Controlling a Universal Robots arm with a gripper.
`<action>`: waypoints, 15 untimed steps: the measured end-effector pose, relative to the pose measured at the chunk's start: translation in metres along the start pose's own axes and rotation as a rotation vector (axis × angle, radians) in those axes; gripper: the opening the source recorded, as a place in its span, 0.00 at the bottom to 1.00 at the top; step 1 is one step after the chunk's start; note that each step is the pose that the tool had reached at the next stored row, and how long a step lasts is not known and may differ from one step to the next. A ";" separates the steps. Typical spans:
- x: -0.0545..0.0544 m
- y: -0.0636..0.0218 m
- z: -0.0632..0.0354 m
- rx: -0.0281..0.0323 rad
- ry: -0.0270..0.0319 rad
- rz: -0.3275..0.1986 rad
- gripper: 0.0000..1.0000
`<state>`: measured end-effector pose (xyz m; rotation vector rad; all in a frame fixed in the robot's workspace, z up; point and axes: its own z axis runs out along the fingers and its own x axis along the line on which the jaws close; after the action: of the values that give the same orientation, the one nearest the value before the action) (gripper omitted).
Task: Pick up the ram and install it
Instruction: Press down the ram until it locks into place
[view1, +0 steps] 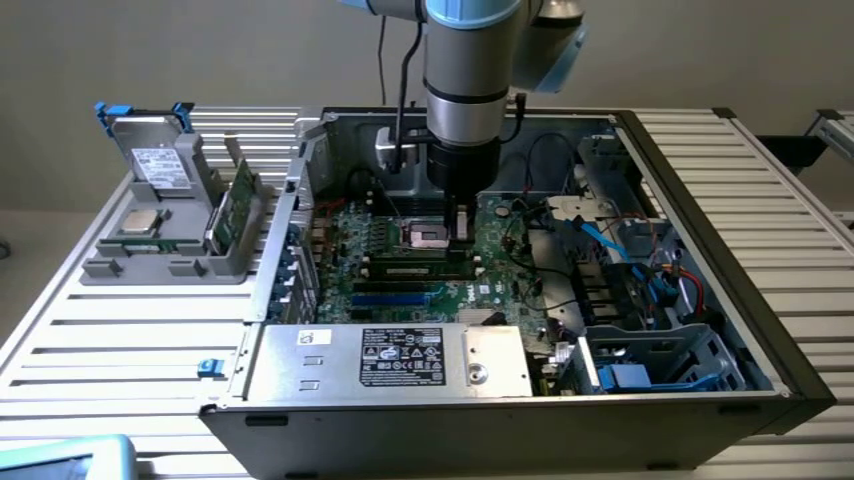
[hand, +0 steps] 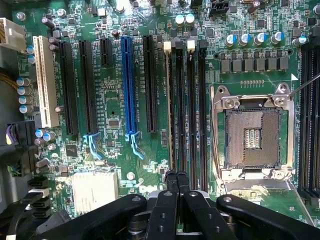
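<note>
A thin green ram (view1: 239, 212) stands on edge in the grey holder (view1: 127, 268), at the exterior view's left, outside the computer case. My gripper (view1: 461, 228) hangs low inside the open case, far from that stick, just over the motherboard (view1: 400, 290). From the wrist, the gripper (hand: 176, 176) is shut, its black fingertips pressed together with nothing visible between them. They hover over the long black memory slots (hand: 186, 110) beside the open processor socket (hand: 252, 137). I cannot tell whether a stick sits in the slot under the fingertips.
The holder also carries a grey drive (view1: 163, 165) with a white label and a square silver processor chip (view1: 139, 222). Inside the case are the power supply (view1: 387, 358), cables (view1: 607, 240) and a blue drive cage (view1: 654, 360). Expansion slots (hand: 127, 85) run beside the memory slots.
</note>
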<state>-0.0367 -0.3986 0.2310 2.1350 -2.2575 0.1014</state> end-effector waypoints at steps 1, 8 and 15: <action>0.000 0.0000 0.0004 0.0002 -0.0003 0.000 0.11; 0.000 0.0001 0.0026 0.0000 0.0002 0.000 0.11; 0.000 0.0001 0.0037 0.0001 0.0000 0.000 0.11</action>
<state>-0.0367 -0.3987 0.2273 2.1350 -2.2575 0.1016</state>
